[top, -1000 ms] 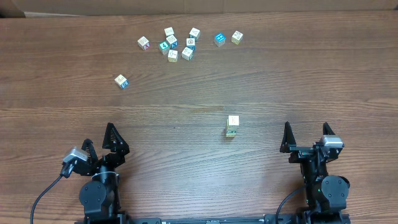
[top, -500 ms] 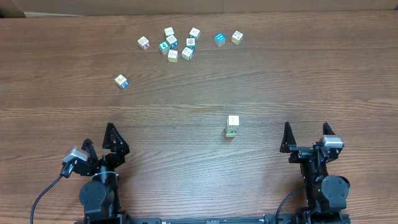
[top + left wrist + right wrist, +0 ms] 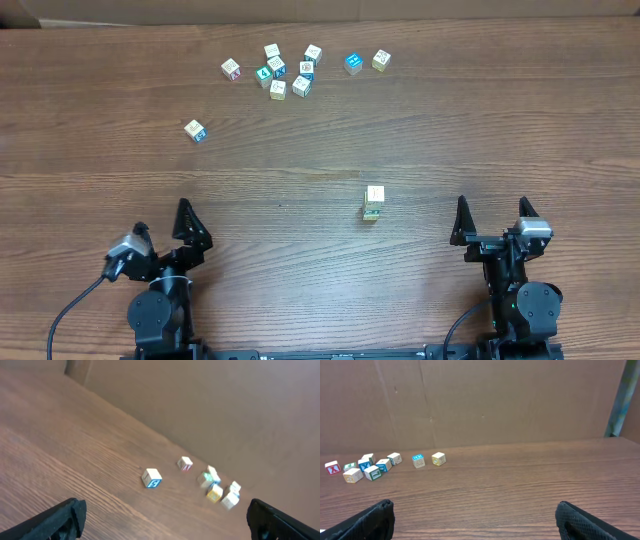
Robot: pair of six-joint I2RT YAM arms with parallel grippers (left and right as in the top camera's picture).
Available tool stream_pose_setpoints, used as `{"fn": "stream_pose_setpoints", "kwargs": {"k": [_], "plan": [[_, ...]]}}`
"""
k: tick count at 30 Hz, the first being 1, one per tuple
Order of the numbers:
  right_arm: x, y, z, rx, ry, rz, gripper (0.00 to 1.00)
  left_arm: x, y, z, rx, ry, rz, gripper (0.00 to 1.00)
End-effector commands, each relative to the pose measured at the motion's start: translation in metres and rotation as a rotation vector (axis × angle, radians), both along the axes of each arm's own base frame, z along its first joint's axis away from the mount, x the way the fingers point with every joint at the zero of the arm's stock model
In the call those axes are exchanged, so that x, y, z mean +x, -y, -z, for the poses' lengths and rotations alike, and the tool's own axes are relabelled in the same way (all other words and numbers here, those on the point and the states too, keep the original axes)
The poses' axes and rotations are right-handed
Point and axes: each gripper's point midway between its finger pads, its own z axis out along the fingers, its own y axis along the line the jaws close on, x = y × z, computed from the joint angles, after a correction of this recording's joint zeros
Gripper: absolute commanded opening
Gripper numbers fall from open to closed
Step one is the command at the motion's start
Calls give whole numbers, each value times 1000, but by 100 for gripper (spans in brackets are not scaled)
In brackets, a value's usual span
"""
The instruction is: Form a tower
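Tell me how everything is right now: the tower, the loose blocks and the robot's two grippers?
tower: standing upright mid-table, nothing touching it.
cluster of loose cubes: lying on the far side of the table, not stacked.
lone cube: lying by itself, apart from the cluster.
left gripper: jaws wide open, holding nothing.
right gripper: jaws wide open, holding nothing.
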Motion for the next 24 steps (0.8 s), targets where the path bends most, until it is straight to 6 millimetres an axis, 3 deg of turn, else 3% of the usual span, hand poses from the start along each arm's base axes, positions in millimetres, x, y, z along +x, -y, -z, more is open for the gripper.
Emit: {"fn": "stream_pose_setpoints", "kwargs": {"k": [1, 6, 19, 24], "plan": [[0, 0, 2, -7, 3, -2, 100, 2, 15, 1, 252, -45, 107, 100], [0, 0, 2, -7, 3, -2, 100, 2, 17, 1, 350, -63, 122, 99], [0, 0, 2, -7, 3, -2, 100, 2, 17, 2, 352, -64, 125, 100], [0, 0, 2, -7, 3, -2, 100, 2, 17, 1, 430, -77, 131, 100]]}}
